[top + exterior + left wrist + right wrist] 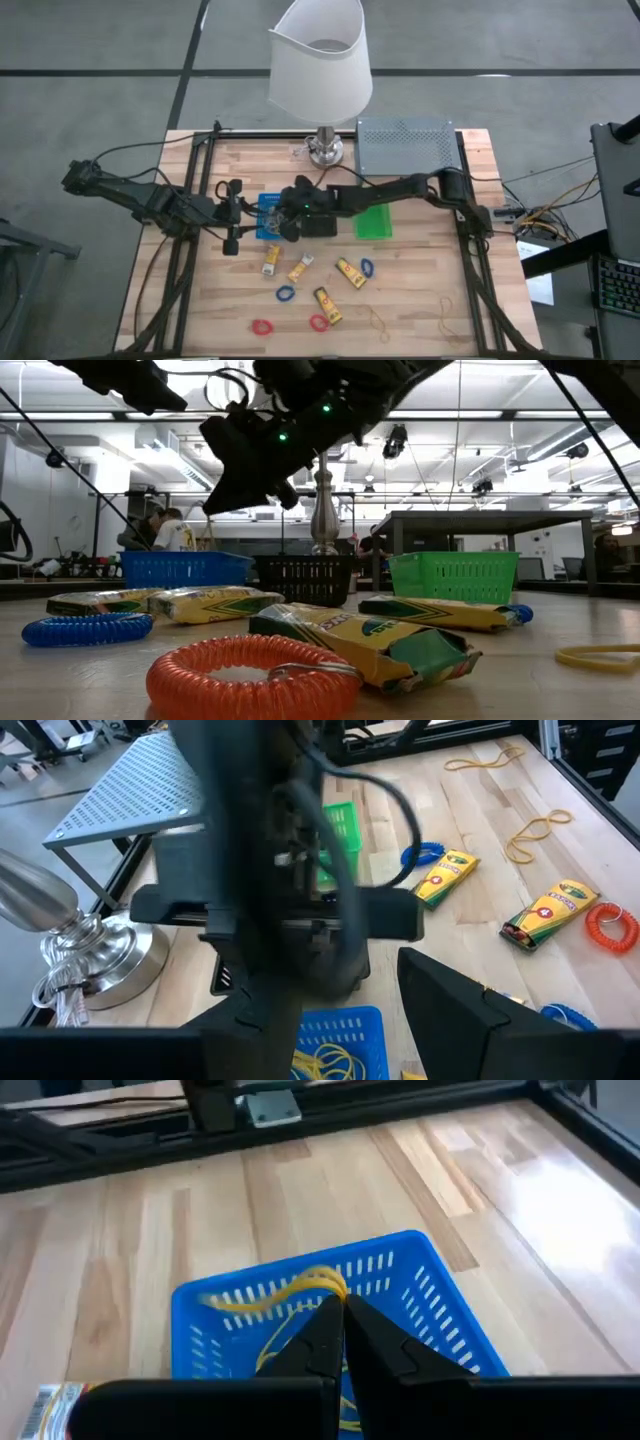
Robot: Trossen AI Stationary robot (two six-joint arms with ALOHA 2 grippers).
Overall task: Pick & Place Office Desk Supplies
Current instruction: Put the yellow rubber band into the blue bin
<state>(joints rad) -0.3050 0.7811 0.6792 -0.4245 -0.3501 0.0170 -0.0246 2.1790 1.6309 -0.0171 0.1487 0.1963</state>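
My right gripper (338, 1302) hovers over the blue tray (440, 1315), shut on a yellow rubber band (262, 1296). More bands (325, 1060) lie inside that tray. My left gripper (231, 216) waits open just left of the tray, holding nothing. On the table nearer the front lie yellow packets (349, 272) (328, 305) (271, 260), blue rings (285, 294) (366, 267), red rings (262, 326) (318, 322) and loose rubber bands (378, 320) (452, 308). My right gripper pinches the rubber band between its two fingertips at one end of its loop (328, 1284). The fingers slant downward, coming from the table's right side. The band trails sideways from the tips above the inside of the blue tray; whether it touches the tray I cannot tell.
A green tray (373, 222) stands right of the blue one, with a black tray (320, 225) between them under my right arm. A lamp (320, 60) with a metal base (324, 150) and a grey perforated shelf (405, 145) stand at the far edge.
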